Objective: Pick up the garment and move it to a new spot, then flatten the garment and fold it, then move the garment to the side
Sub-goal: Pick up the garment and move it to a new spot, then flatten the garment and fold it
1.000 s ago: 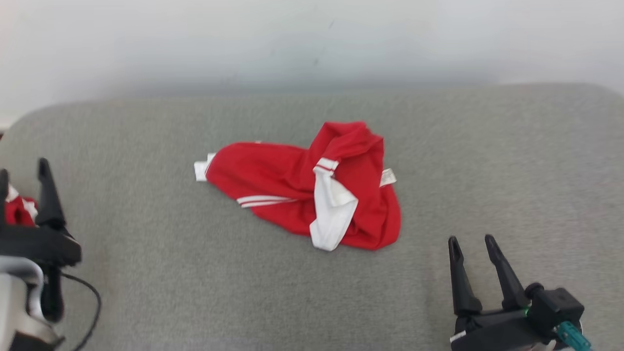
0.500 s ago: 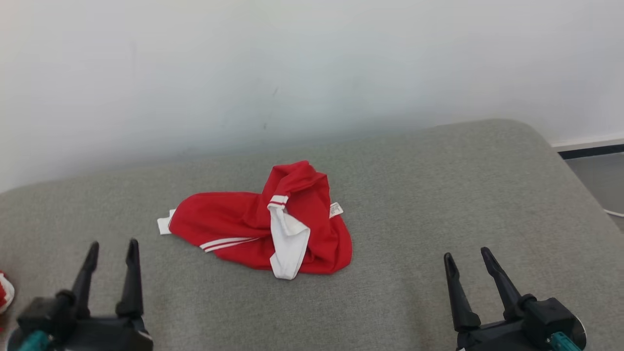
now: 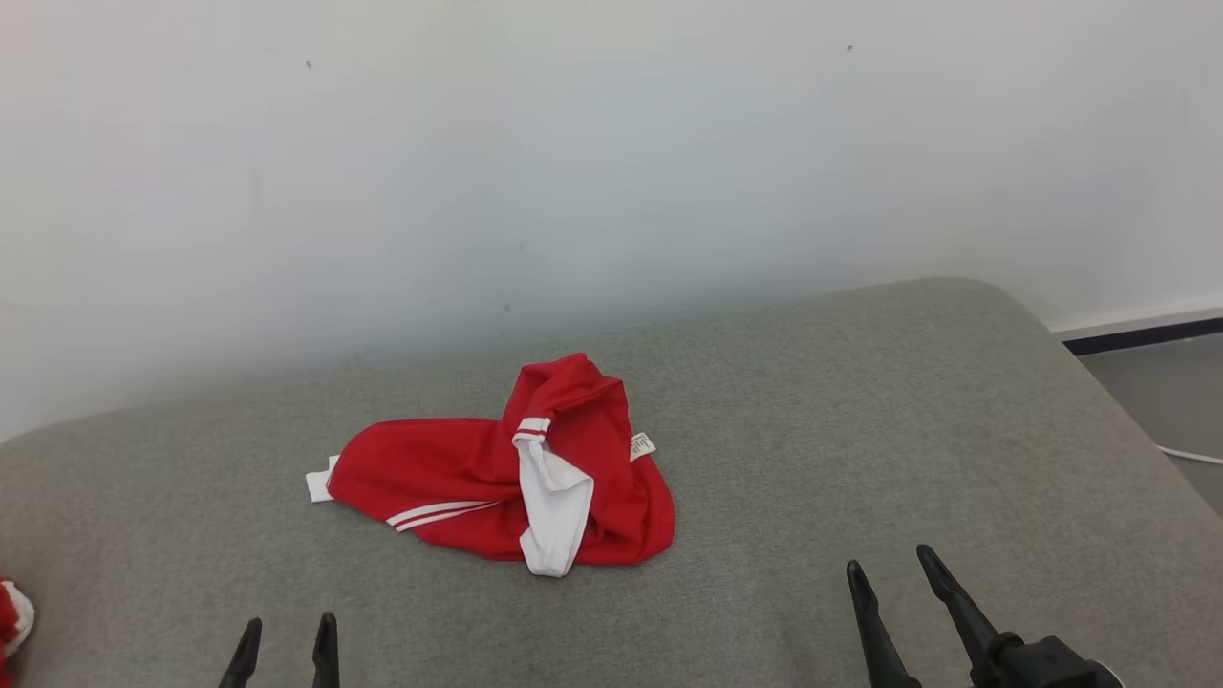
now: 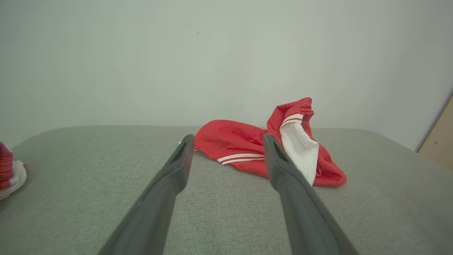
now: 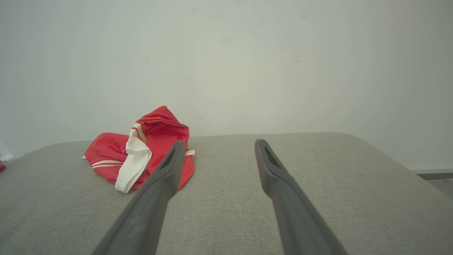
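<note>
The garment (image 3: 497, 478) is red with white trim and two white stripes, and it lies crumpled on a grey padded surface (image 3: 860, 430) near the wall. A white sleeve or collar piece drapes over its front. My left gripper (image 3: 285, 638) stands open at the bottom left, well short of the garment, with nothing between its fingers. My right gripper (image 3: 893, 566) stands open at the bottom right, off to the garment's right, also empty. The left wrist view has the garment (image 4: 269, 148) ahead, slightly right. In the right wrist view the garment (image 5: 141, 152) lies ahead to the left.
A second red and white cloth (image 3: 11, 616) sits at the surface's far left edge, also seen as cloth (image 4: 9, 170) in the left wrist view. A pale wall (image 3: 611, 172) rises right behind the surface. The surface's right edge drops to the floor (image 3: 1175, 401).
The head camera has tilted up and turned, so the garment sits lower and more wall shows. The left gripper came in from the far left to the bottom left, near the front edge.
</note>
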Tool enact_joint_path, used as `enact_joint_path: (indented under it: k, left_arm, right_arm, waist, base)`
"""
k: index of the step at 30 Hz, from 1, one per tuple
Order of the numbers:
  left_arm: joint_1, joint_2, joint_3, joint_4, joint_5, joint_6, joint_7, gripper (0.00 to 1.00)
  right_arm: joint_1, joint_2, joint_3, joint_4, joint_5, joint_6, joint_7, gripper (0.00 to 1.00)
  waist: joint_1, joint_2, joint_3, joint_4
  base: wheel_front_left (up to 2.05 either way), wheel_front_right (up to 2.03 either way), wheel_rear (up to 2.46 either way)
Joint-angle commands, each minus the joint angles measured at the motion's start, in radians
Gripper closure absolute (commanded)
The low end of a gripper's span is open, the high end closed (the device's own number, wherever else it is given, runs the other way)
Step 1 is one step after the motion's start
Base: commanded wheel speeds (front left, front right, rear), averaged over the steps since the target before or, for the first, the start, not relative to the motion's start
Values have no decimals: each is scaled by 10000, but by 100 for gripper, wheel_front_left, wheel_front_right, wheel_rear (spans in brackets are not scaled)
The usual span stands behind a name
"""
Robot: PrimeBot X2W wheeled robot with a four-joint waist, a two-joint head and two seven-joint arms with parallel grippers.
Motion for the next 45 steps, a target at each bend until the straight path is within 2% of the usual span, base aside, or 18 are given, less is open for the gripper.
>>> enact_joint_path:
  k: [1, 11, 24, 31, 45]
  left_arm:
    - [274, -65, 69, -72, 187, -51, -18, 0]
    - [883, -517, 351, -306, 740, -338, -18, 0]
    - [951, -688, 407, -394, 928, -503, -18, 0]
    - [890, -701, 358, -405, 931, -495, -18, 0]
    - [455, -705, -69, -191, 479, -111, -18, 0]
  right_arm:
    - [131, 3, -11, 9, -80, -4, -13, 0]
    - [484, 190, -215, -2, -226, -4, -13, 0]
    - [454, 200, -271, -61, -250, -4, -12, 0]
    - [349, 209, -291, -52, -207, -4, -12, 0]
    - [19, 157, -275, -18, -133, -4, -12, 0]
  waist:
    - [1, 1, -42, 113]
    - [1, 1, 17, 434]
    - [1, 1, 184, 553]
    - [1, 1, 252, 590]
    - [1, 1, 693, 694]
  base:
    - [0, 0, 0]
    - [0, 0, 0]
    - [0, 0, 0]
    - [0, 0, 0]
    - [0, 0, 0]
